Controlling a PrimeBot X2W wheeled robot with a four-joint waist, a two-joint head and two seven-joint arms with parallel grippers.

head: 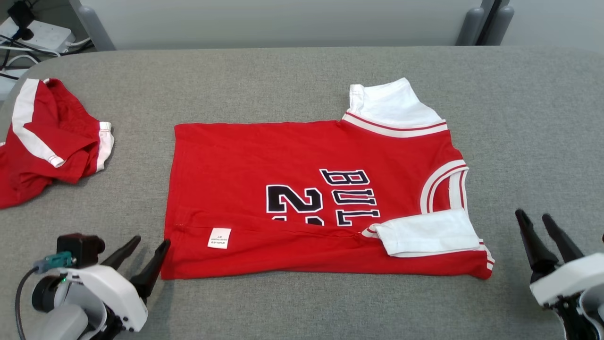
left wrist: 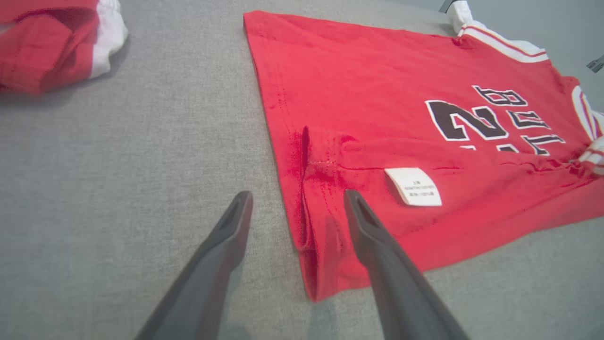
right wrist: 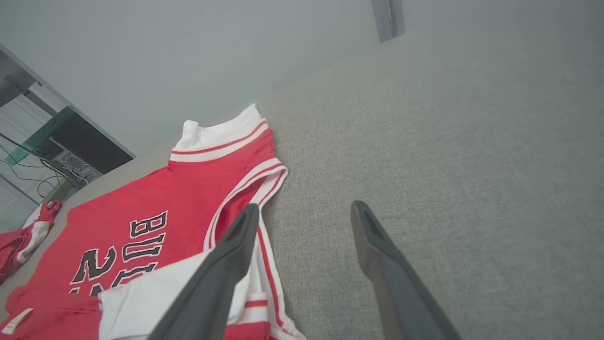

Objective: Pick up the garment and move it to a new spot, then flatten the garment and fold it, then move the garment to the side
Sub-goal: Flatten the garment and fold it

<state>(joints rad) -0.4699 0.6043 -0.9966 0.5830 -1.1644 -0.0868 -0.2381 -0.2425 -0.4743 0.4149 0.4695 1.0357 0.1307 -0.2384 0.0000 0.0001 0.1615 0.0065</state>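
The garment is a red jersey with white sleeves and black lettering. It lies flat in the middle of the grey table, its near edge folded up over the front so that a white label shows. My left gripper is open just off the garment's near left corner. In the left wrist view that gripper hangs over the folded corner of the garment with nothing gripped. My right gripper is open beside the collar end. In the right wrist view it hovers over bare cloth next to the garment.
A second red and white garment lies crumpled at the table's left edge. A power strip with cables sits beyond the far left corner. Bare grey table lies to the right of the jersey and along the near edge.
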